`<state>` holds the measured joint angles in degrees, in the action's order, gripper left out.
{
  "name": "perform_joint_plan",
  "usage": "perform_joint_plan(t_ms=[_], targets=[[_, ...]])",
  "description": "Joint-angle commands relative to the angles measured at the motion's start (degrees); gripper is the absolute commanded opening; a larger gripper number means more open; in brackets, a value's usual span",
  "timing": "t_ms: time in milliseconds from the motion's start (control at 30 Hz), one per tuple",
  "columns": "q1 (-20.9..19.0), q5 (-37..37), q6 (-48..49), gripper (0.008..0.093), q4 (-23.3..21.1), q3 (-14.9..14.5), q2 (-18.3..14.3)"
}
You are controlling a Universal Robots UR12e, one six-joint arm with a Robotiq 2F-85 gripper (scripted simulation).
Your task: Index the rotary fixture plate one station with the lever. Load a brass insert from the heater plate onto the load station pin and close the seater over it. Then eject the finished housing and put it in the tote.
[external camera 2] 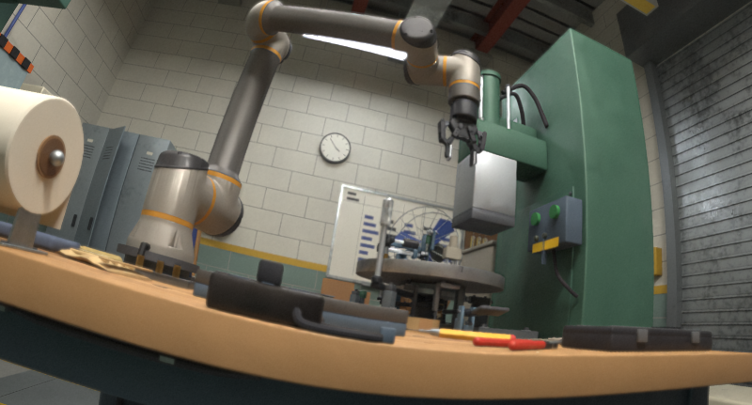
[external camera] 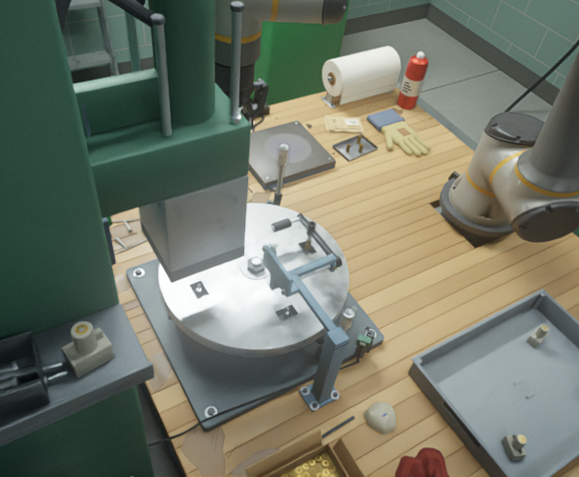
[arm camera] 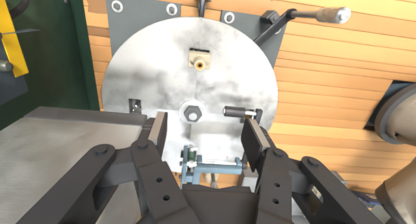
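The round steel fixture plate [external camera: 253,287] sits on a grey base at the middle of the bench, partly under the press's grey ram block [external camera: 194,226]. Its index lever [external camera: 281,172] stands at the plate's far edge, and the blue seater arm [external camera: 300,287] reaches over the plate. The wrist camera shows a beige housing [arm camera: 199,60] on one station and a bare pin [arm camera: 134,106] on another. The dark heater plate [external camera: 290,152] lies behind the fixture, and my gripper [external camera 2: 461,149] hangs open and empty high above the fixture beside the press. The grey tote [external camera: 520,380] at the bench's right front holds three small beige parts.
The green press [external camera: 38,169] fills the left side, with a shelf carrying a beige housing [external camera: 87,348]. A paper roll [external camera: 362,74], red can [external camera: 412,80], glove [external camera: 405,136] and small pin tray [external camera: 354,147] lie at the back. A box of brass inserts [external camera: 310,464] sits at the front edge.
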<state>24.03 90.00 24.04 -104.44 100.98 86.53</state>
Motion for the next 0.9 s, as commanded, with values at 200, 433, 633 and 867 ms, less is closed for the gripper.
perform_joint_plan(t_ms=[200,433,633,867], targets=[[0.0,0.0,0.1,0.068,-0.1,0.0,0.0],[0.0,0.0,0.1,0.068,-9.5,6.7,-3.0],[0.0,0.0,0.1,0.068,-21.4,12.9,-8.6],[0.0,0.0,0.1,0.068,-22.9,13.3,-9.2]])
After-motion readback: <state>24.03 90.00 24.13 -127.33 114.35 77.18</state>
